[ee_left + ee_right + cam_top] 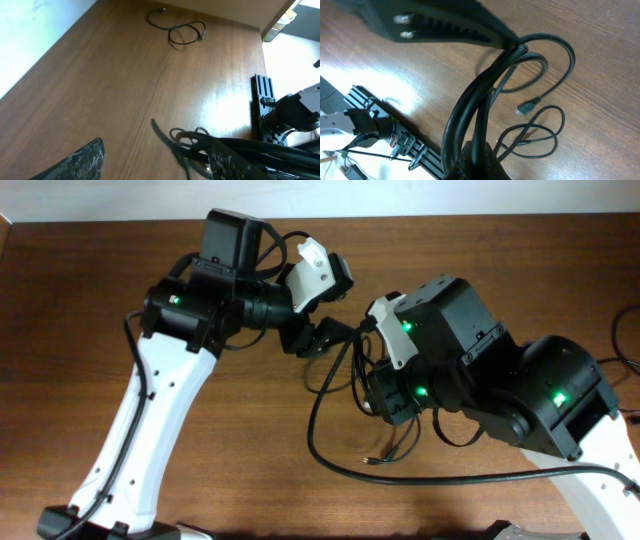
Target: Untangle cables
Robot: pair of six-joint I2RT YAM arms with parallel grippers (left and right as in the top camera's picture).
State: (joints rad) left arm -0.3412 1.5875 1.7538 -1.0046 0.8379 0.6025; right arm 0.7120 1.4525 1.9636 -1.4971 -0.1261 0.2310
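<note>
1. The cables [311, 430] hang from the right gripper above the table [250, 460]. From the point where the grippers meet, one long strand drops toward the near edge and then sweeps off to the right.
2. In the right wrist view the cables [479, 92] form a bundle of several black strands. It rises from the right gripper [475, 162] to the tip of a dark finger [445, 25] that reaches in from above.
3. The right gripper's pads sit together at the bottom of that view with the bundle running into them, so the jaws look closed on the cables.
4. The left gripper [155, 150] has its jaws spread wide. One finger [85, 160] stands clear of everything, and the cables [190, 140] crowd against the other finger rather than being pinched.
5. A small plug end [527, 106] hangs free in the air just beside the bundle. A thin double loop [535, 132] shows below it.
6. The left wrist view shows a lone cord [185, 31] coiled once, well apart from the rest and near the far edge of the table [100, 85].
7. The plug end [372, 462] is only a speck from overhead, and the arm hides the right gripper's grip there.
8. Both wrist views catch a black slotted rail [262, 100] along the table's side, and it also appears in the right wrist view [385, 125]. It does not show from overhead.
</note>
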